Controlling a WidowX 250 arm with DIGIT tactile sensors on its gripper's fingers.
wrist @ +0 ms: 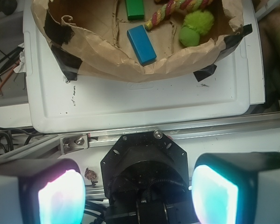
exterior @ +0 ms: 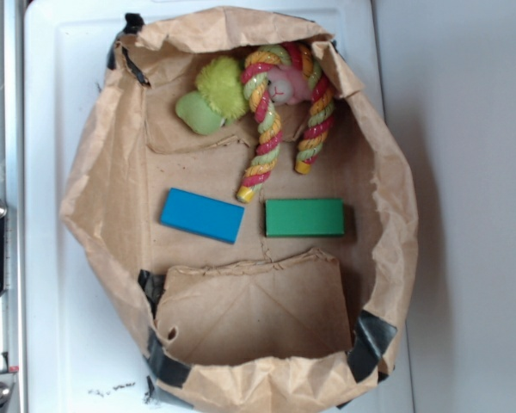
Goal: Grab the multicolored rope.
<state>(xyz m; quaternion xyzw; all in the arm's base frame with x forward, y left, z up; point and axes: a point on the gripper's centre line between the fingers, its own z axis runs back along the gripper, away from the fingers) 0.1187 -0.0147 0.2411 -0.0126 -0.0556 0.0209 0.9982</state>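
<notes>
The multicolored rope (exterior: pixel 265 142), twisted red, yellow and light green, lies bent in a U at the far end of the paper bag's floor. Its loop wraps round a pink plush (exterior: pixel 285 86). In the wrist view only part of the rope (wrist: pixel 170 10) shows at the top edge. My gripper (wrist: pixel 137 191) is open, its two glowing pads (wrist: pixel 60 198) wide apart with nothing between them. It hangs over the black robot base (wrist: pixel 142 163), outside the bag and far from the rope. The exterior view does not show the gripper.
A cut-down brown paper bag (exterior: pixel 95 189) sits on a white tray (exterior: pixel 43 258). Inside are a blue block (exterior: pixel 203 215), a green block (exterior: pixel 304 218) and a fuzzy lime-green plush (exterior: pixel 215 95) beside the rope. A metal rail (wrist: pixel 200 130) runs along the tray's edge.
</notes>
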